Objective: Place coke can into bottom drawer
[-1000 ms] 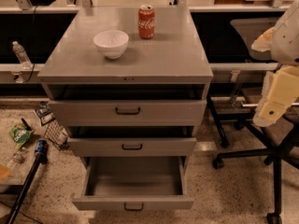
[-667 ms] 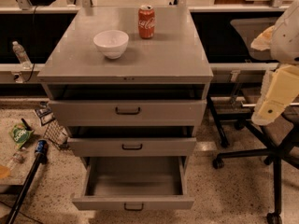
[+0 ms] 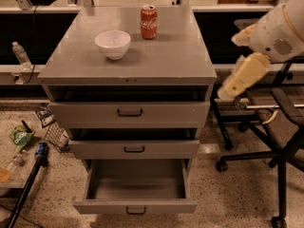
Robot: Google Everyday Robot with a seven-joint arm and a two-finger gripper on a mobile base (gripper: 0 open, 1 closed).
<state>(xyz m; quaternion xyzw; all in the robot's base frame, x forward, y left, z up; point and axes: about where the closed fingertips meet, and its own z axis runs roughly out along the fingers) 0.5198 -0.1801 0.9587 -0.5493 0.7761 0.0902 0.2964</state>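
coke can (image 3: pixel 148 22) stands upright on the cabinet top (image 3: pixel 171 63), near the back edge, a bit right of centre, silver top up, nothing touching it. white bowl (image 3: pixel 112 43) sits in front and to the left of the can, near it but apart, open side up. bottom drawer (image 3: pixel 135 206) is pulled far out toward the camera, grey inside showing, black handle on its front. middle drawer (image 3: pixel 134 149) and top drawer (image 3: pixel 129 112) are each out only a little, with a dark gap above each front. gripper (image 3: pixel 229 90) is off the cabinet's right side, higher than the cabinet top, at the end of the cream arm (image 3: pixel 278 34) that comes in from the upper right; well apart from the can and from the bottom drawer. The gripper is fully open; cannot tell any object in it. black office chair (image 3: pixel 285 127) is behind and below the arm. Left side: plastic bottle (image 3: pixel 20 55) on a ledge, green packet (image 3: pixel 20 137) and a dark pole (image 3: pixel 26 189) on the speckled floor (image 3: pixel 237 194).
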